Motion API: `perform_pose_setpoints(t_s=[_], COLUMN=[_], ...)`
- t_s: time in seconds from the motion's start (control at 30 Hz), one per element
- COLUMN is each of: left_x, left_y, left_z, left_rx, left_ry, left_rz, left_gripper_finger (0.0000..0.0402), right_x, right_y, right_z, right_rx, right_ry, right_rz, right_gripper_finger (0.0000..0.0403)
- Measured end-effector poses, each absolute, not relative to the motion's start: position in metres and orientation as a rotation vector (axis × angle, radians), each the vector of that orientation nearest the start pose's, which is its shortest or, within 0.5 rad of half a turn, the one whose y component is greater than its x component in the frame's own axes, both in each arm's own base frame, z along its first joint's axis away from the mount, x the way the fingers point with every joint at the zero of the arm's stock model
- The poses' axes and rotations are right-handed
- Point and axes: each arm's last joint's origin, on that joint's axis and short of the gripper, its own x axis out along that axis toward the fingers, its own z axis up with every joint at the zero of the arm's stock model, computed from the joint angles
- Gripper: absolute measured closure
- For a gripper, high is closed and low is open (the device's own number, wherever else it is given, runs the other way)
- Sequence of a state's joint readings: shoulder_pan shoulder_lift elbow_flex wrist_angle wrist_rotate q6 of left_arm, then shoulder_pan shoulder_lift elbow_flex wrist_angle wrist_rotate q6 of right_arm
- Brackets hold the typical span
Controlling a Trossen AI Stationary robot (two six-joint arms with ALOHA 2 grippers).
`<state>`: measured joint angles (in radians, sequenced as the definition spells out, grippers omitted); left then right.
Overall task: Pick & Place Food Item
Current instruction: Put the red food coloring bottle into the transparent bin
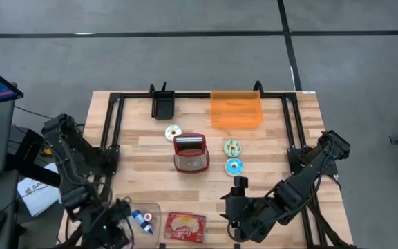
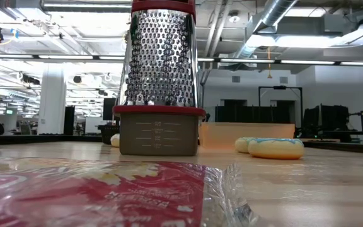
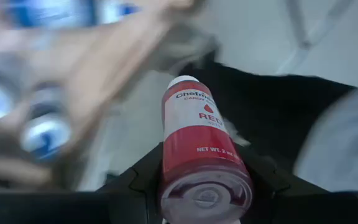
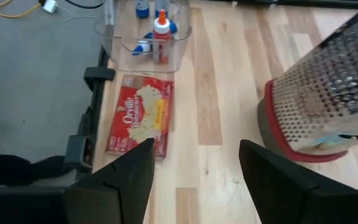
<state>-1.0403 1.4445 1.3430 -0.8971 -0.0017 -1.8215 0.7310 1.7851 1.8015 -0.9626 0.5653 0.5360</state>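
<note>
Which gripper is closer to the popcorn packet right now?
Left. The left gripper, shut on a red bottle, sits just past the clear bin beside the popcorn packet. The right gripper, open and empty, is slightly farther off on the packet's other side.

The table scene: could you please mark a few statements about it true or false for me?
1. The left claw is shut on a red bottle. True.
2. The grater lies flat on its side. False: it stands upright in the middle of the table.
3. The right claw holds the popcorn packet. False: its fingers are open and empty, and the packet lies on the table beyond them.
4. Three doughnuts lie on the table: a white one to the left of the grater, a green one and a blue one to its right. True.
5. The orange tray sits at the near edge beside the packet. False: it is at the far edge.
</note>
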Motion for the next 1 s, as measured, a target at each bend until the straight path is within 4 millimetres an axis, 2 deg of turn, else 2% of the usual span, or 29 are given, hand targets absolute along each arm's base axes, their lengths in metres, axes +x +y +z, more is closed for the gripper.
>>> perform_pose_setpoints(t_s=[0.1,0.4,0.7,1.0], left_x=[0.135,0.138,0.146,0.164], left_y=[-0.247,-0.237,-0.243,-0.233], left_z=[0.311,0.268,0.226,0.214], left_rx=[-1.007,-0.984,-1.125,-1.166], left_ry=[1.397,1.405,1.382,1.300], left_rz=[0.250,0.396,0.260,0.205], left_gripper_finger=[0.0265,0.0265,0.0265,0.0264], right_x=[0.288,0.284,0.275,0.272], right_y=[0.237,0.234,0.237,0.240], right_z=[0.350,0.347,0.345,0.344], right_rx=[-0.071,-0.067,-0.062,-0.055], right_ry=[0.758,0.782,0.810,0.813], right_rz=[-0.080,-0.132,-0.163,-0.161], right_gripper_finger=[0.0178,0.0178,0.0178,0.0178])
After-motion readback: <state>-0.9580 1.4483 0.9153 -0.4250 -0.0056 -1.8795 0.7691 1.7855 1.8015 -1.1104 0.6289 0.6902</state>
